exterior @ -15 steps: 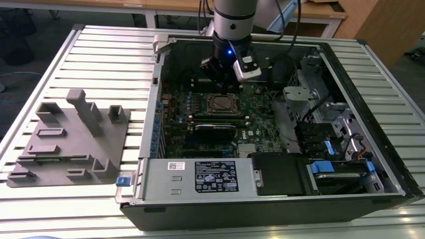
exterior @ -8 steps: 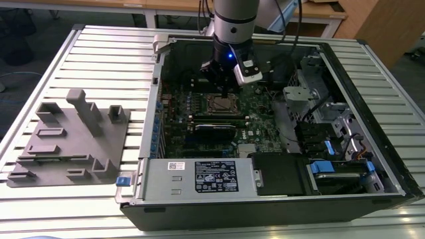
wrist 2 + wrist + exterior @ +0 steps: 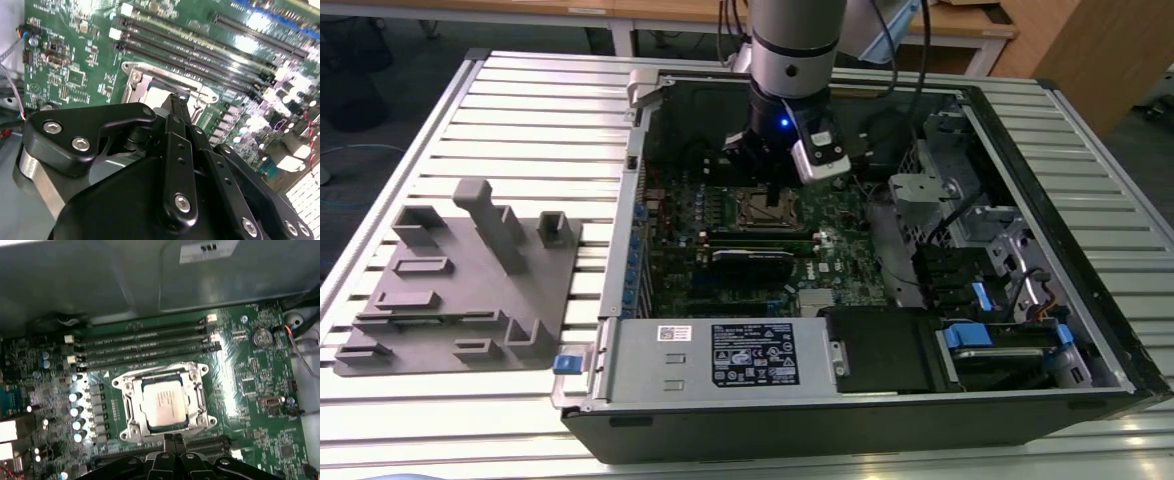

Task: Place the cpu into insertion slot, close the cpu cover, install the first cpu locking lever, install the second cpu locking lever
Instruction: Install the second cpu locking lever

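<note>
Two fingers of the gripper (image 3: 173, 436) sat pressed together in the first wrist view, narrow, w/ nothing between them, tips just beside the near edge of the socket (image 3: 767, 210). The chip (image 3: 162, 402) lay flat in that socket, its pale metal top showing thru the window of the cover (image 3: 131, 407), which looked folded down around it. Couldn't tell whether either lever was hooked yet.

Main risks, as I judged them:
- Cover not clamped: a nudge from the shut tips could've lifted or skewed it, shifting the chip and prob. bending the pins underneath.
- Tips too far in: they'd have pressed on the chip top instead of the frame, scratching it or loading it unevenly.
- Thin lever wire and blunt closed tips: easy to slip off, and the tip would then have skated into the memory slots (image 3: 145, 347) or the row of capacitors (image 3: 75, 410) near the socket on the board (image 3: 250, 385).
</note>
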You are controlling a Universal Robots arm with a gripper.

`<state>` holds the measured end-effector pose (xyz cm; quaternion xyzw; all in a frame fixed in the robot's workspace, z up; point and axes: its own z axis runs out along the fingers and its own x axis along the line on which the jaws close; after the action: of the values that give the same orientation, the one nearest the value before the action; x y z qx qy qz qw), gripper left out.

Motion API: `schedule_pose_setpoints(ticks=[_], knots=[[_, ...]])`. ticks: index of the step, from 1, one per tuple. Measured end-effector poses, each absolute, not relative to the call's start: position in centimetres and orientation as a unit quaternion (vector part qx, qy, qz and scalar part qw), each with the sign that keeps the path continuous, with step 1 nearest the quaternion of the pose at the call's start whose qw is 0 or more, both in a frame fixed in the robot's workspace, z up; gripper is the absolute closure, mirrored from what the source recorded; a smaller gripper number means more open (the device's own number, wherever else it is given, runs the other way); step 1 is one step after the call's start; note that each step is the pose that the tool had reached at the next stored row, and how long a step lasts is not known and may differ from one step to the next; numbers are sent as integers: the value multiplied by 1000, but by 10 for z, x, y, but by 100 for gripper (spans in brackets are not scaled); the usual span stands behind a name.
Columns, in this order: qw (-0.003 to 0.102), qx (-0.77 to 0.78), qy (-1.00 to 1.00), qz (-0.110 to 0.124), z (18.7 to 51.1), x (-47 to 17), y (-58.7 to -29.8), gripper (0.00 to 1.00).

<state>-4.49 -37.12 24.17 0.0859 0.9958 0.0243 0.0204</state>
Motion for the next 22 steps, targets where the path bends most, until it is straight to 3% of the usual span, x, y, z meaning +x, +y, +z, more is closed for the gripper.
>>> schedule_pose_setpoints(ticks=[22], knots=[[21,86,996,20,228,-68,-379,89]])
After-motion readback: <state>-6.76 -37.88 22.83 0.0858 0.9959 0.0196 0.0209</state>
